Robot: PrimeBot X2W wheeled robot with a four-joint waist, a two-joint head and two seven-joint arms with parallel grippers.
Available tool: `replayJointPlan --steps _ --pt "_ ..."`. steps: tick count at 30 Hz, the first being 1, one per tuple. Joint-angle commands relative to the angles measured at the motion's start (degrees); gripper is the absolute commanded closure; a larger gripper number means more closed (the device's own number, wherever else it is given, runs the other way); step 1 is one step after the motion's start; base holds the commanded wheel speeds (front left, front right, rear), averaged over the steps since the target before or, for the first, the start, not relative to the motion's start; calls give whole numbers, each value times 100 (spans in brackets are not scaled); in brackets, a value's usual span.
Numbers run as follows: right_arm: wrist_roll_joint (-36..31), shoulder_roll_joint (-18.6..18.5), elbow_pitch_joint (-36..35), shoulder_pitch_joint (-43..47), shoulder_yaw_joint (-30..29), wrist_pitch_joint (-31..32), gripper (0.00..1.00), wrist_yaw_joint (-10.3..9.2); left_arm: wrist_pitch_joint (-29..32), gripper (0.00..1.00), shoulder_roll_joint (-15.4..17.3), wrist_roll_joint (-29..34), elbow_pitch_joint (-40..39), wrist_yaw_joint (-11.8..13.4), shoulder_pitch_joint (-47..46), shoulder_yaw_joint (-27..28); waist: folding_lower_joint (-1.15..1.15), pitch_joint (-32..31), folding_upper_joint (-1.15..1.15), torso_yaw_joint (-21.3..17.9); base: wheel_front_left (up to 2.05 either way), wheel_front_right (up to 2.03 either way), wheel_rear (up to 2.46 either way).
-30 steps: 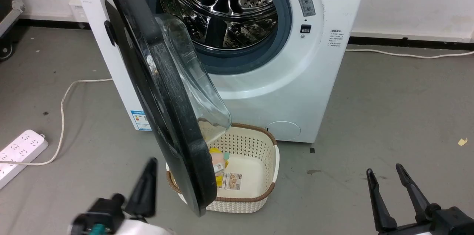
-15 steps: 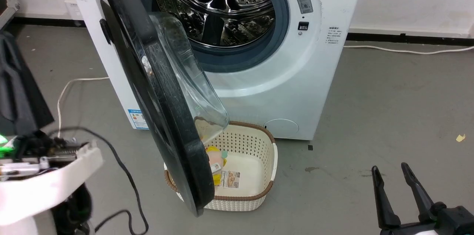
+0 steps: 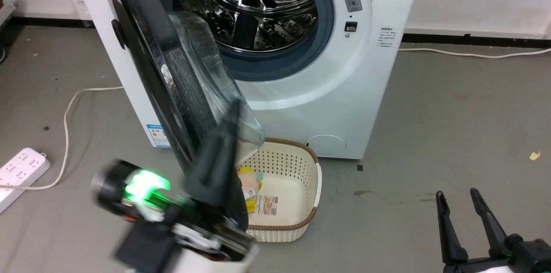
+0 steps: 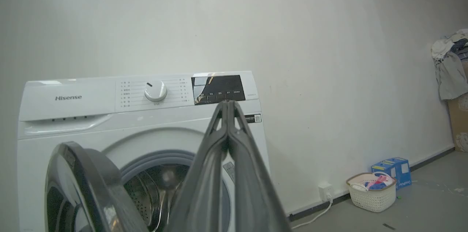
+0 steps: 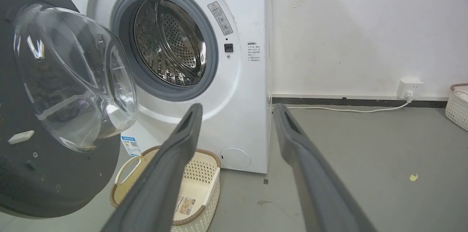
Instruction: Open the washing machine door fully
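Fingers of the left gripper point(image 3: 234, 107) are pressed together into one dark blade holding nothing. In the head view they are blurred, rising from the lower centre-left of the frame across the lower part of the washing machine door point(image 3: 146, 70). Whether they touch it cannot be told. A green light point(image 3: 144, 184) glows on the wrist below them. In the left wrist view the closed fingertips point(image 4: 223, 115) stand at the centre of the frame, in front of the machine's upper front.

The door is swung out from its hinge on the left side of the washing machine point(image 3: 344, 92). In the head view it stands nearly edge-on, running from the upper left down to the lower centre. Its glass bowl point(image 3: 215, 92) bulges toward the right of the frame. Behind it, at the top centre, the steel drum point(image 3: 254, 1) lies open inside its grey seal.

The right gripper point(image 3: 456, 194) sits at the lower right of the head view. Its two fingers are spread apart and empty above the grey floor point(image 3: 430, 113), well apart from the machine.

A cream perforated basket point(image 3: 317, 178) rests on the floor just in front of the machine, partly under the door's lower edge, with small yellow and pink items inside. A white power strip point(image 3: 21, 169) lies at the left edge.
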Motion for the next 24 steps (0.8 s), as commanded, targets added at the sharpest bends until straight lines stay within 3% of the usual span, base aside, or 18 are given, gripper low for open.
replayJointPlan --steps 1,7,17,24 --pt "38 28 -23 -61 -5 -26 0 5 29 100 22 -29 126 -19 127 -115 0 25 0 18 0 0 0" --pt "48 28 13 -112 6 -26 0 5 502 100 -3 -349 1338 7 498 -682 0 111 0 62 0 0 0" --pt "73 28 40 -157 29 -26 0 5 465 100 -15 -685 2997 345 359 -511 0 232 0 185 0 0 0" --pt "89 28 68 -134 49 -26 0 5 276 100 -17 -764 3405 415 271 -506 0 180 0 590 0 0 0"
